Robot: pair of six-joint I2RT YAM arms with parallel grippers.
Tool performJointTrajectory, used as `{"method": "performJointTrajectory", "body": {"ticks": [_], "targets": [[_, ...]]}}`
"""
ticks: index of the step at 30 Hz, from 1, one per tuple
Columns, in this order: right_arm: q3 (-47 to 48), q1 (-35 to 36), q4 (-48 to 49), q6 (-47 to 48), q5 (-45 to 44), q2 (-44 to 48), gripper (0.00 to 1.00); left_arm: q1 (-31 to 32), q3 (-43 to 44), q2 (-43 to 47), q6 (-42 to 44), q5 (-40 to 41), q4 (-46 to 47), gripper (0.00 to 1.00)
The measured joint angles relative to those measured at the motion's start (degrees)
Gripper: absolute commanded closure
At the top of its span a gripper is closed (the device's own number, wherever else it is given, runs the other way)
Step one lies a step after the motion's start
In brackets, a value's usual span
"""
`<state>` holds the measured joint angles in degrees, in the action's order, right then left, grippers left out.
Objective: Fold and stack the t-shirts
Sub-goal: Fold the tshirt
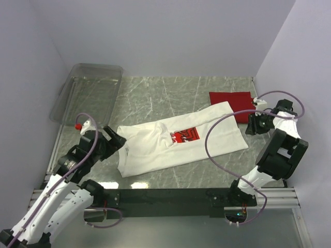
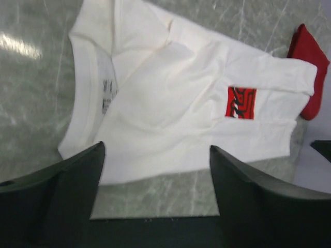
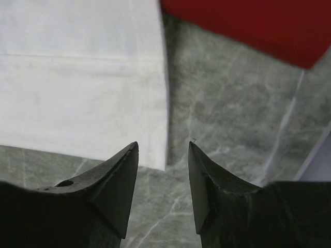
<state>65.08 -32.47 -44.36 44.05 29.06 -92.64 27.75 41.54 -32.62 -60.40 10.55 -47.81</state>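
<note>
White cotton dominates the top view: the white t-shirt (image 1: pixel 176 142) lies flat on the grey marble desk (image 1: pixel 170 85). Its long axis runs left to right and climbs slightly toward the far right, with the collar end at the left and the hem at the right. Its red square graphic (image 1: pixel 184 136) faces up. The red t-shirt (image 1: pixel 231 99) sits folded at the far right, and the white one's upper corner overlaps it. The left pincer (image 1: pixel 115 139) is at the collar end and the right pincer (image 1: pixel 253 124) is by the hem. A clear bin (image 1: pixel 88 93) stands far left.

From the left wrist, the left pincer (image 2: pixel 156 149) is spread wide and clamps nothing. The white t-shirt (image 2: pixel 170 98) lies beyond it, collar to the left, with the red t-shirt (image 2: pixel 310 67) past the hem.

From the right wrist, the right pincer (image 3: pixel 163 144) is partly apart and empty. The white t-shirt (image 3: pixel 77 77) has its edge just ahead of it, with the red t-shirt (image 3: pixel 248 26) farther on.
</note>
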Motion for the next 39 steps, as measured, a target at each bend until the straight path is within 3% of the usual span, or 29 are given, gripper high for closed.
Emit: {"method": "performJointTrajectory", "body": {"ticks": [4, 10, 16, 22, 26, 39], "targets": [[0.07, 4.09, 0.52, 0.04, 3.5, 1.7, 0.49, -0.09, -1.95, -3.67, 5.09, 3.23, 8.07, 0.09], [-0.7, 12.98, 5.2, -4.17, 6.88, 4.48, 0.48, -3.78, -2.12, -17.97, 12.07, 3.87, 21.22, 0.25], [8.9, 15.34, 6.45, -11.19, 8.02, -2.51, 0.47, -10.78, -2.1, -30.1, 15.76, 1.2, 29.16, 0.37], [15.45, 17.77, 8.37, -18.64, 6.1, -8.0, 0.47, -12.09, 0.15, -39.26, 17.18, -0.15, 33.35, 0.46], [18.93, 18.73, 8.83, -22.64, 3.08, -11.26, 0.47, -12.09, 1.57, -43.95, 17.31, -0.2, 35.01, 0.47], [30.67, 19.98, 8.61, -28.04, -3.37, -25.92, 0.47, -12.09, 1.57, -45.79, 17.31, 1.14, 36.3, 0.46]]}}
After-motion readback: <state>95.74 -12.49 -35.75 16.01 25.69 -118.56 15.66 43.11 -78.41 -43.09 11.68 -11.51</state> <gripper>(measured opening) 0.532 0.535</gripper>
